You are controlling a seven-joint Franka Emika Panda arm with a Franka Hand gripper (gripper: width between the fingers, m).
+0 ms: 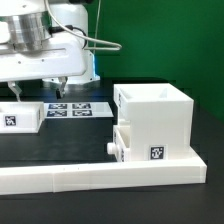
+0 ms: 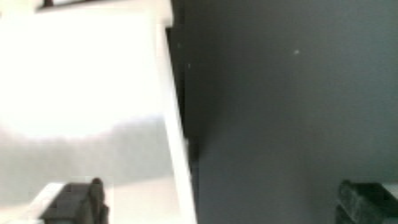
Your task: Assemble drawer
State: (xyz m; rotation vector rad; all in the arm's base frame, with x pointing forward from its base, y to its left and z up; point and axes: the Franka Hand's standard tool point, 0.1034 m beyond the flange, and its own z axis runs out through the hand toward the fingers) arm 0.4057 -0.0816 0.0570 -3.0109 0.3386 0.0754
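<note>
The drawer's large white cube shell [image 1: 158,112] stands at the exterior view's right. A small box tray with a round knob [image 1: 111,147] sits in its lower front. A second white box tray [image 1: 22,115] with a tag lies at the left. My gripper [image 1: 39,90] hangs open just above that tray and holds nothing. In the wrist view the tray's white surface [image 2: 89,90] fills one side and the dark table the other. The gripper [image 2: 219,203] is open there, with one fingertip [image 2: 71,203] over the tray and the other over the table.
The marker board [image 1: 76,108] lies flat behind the left tray. A long low white L-shaped rail [image 1: 100,180] runs along the front and up against the shell's base. The table is black and the backdrop is green.
</note>
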